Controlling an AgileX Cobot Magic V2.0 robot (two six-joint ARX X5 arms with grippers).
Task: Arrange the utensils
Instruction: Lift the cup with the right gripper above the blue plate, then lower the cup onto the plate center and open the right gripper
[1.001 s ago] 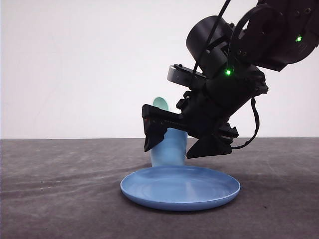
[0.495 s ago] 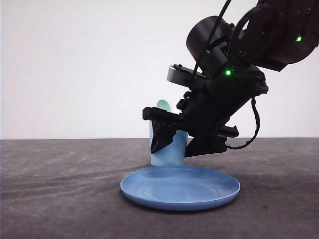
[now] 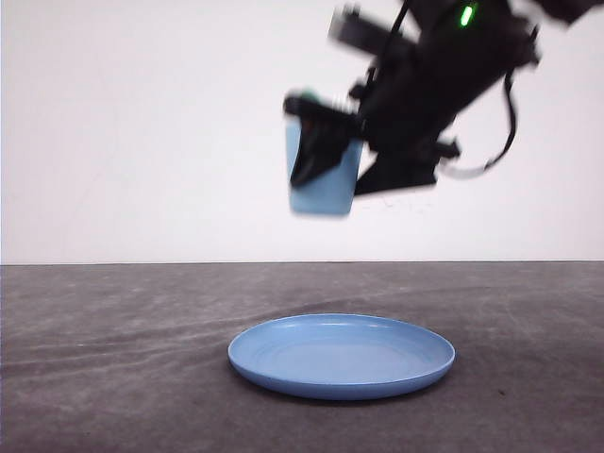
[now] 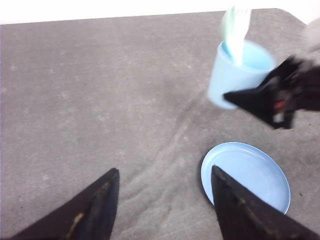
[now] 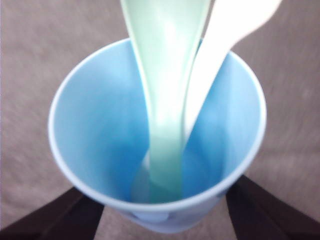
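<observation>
My right gripper (image 3: pixel 344 179) is shut on the light blue cup (image 3: pixel 323 193) and holds it high in the air above the blue round plate (image 3: pixel 342 359). In the right wrist view the cup (image 5: pixel 75 145) sits between the dark fingers (image 5: pixel 55 220) of that gripper (image 5: pixel 160 220). Inside it stand the mint-green spoon (image 5: pixel 165 100) and the white fork (image 5: pixel 220 45), leaning on the far rim. My left gripper (image 4: pixel 165 170) hangs open over bare table beside the plate (image 4: pixel 250 175), and from there the cup (image 4: pixel 235 72), spoon (image 4: pixel 229 35) and fork (image 4: pixel 242 17) show.
The grey cloth-covered table (image 3: pixel 113 359) stretches wide to the left of the plate. A white wall (image 3: pixel 142 123) stands behind it. The table's rounded far corner (image 4: pixel 285 12) lies beyond the cup.
My right gripper closed on the cup behind the plate, then rose quickly with it, from table level to high above the plate.
</observation>
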